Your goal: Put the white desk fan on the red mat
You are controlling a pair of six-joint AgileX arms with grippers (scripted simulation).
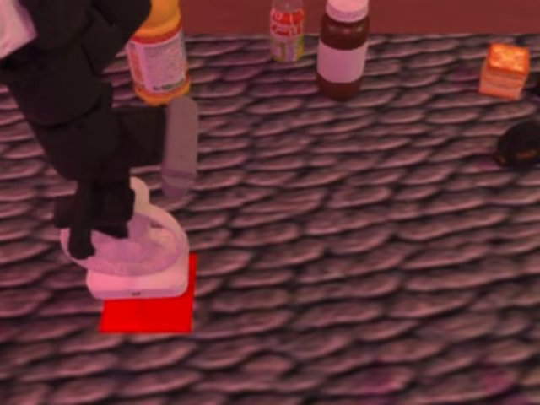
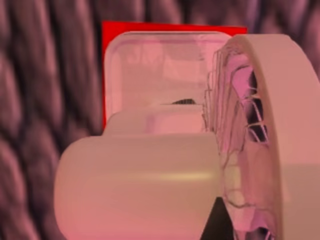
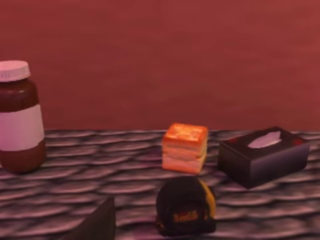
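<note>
The white desk fan (image 1: pixel 135 253) stands at the table's left with its blocky base (image 1: pixel 139 285) over the red mat (image 1: pixel 148 316). Red shows only along the mat's near and right edges. My left gripper (image 1: pixel 82 239) reaches down from above onto the fan's round grille ring. In the left wrist view the motor housing (image 2: pixel 140 190) and the grille (image 2: pixel 250 135) fill the picture, with a dark fingertip (image 2: pixel 220 222) pressed between them. The mat (image 2: pixel 106 65) peeks out round the base there. My right gripper (image 3: pixel 97 222) is parked off the table's right side, showing only as a dark edge.
Along the back edge stand an orange juice bottle (image 1: pixel 159 51), a small bottle (image 1: pixel 287 29) and a brown jar with a white lid (image 1: pixel 342 46). At the right are an orange box (image 1: pixel 504 70), a black tape measure (image 1: pixel 519 143) and a dark tissue box (image 3: pixel 263 155).
</note>
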